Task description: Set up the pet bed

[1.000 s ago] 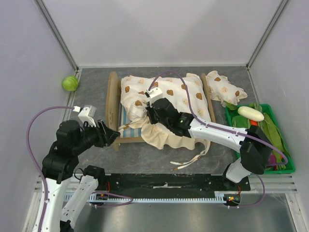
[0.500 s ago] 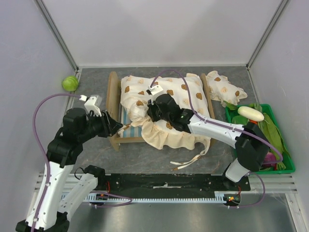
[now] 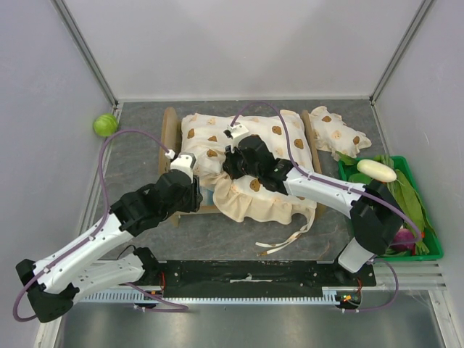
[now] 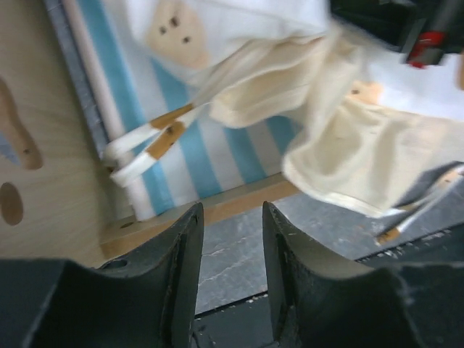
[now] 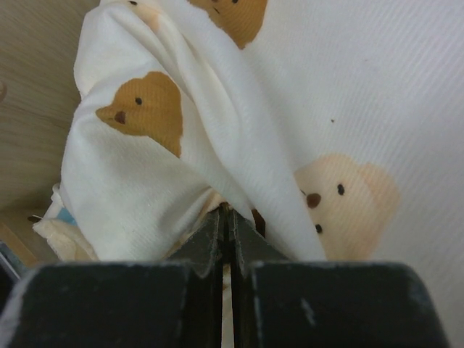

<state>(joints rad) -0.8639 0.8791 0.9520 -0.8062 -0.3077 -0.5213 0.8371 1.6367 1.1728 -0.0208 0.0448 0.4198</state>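
Note:
The pet bed (image 3: 170,129) lies in the middle of the table, its light-wood headboard to the left. A cream bear-print cushion (image 3: 279,145) is draped over most of it and spills past the near rail. My right gripper (image 3: 233,161) is shut on a fold of the cushion (image 5: 145,181), the fabric bunched at my right gripper (image 5: 226,212) tips. My left gripper (image 3: 194,193) hovers at the bed's near-left corner. In the left wrist view my left gripper (image 4: 232,210) is open and holds nothing, just short of the wooden rail (image 4: 239,199), with the striped base (image 4: 181,145) and white ties (image 4: 141,148) beyond.
A small frilled bear-print pillow (image 3: 338,132) lies right of the bed. A green crate (image 3: 429,255) of vegetables stands at the right edge, a white oblong piece (image 3: 375,170) on top. A green ball (image 3: 105,125) rests at the back left. Loose ties (image 3: 286,239) trail near the front.
My left arm has swung right from the table's left side to the bed's near-left corner, its jaws narrowing a little. The right gripper has kept holding the cushion fold in place.

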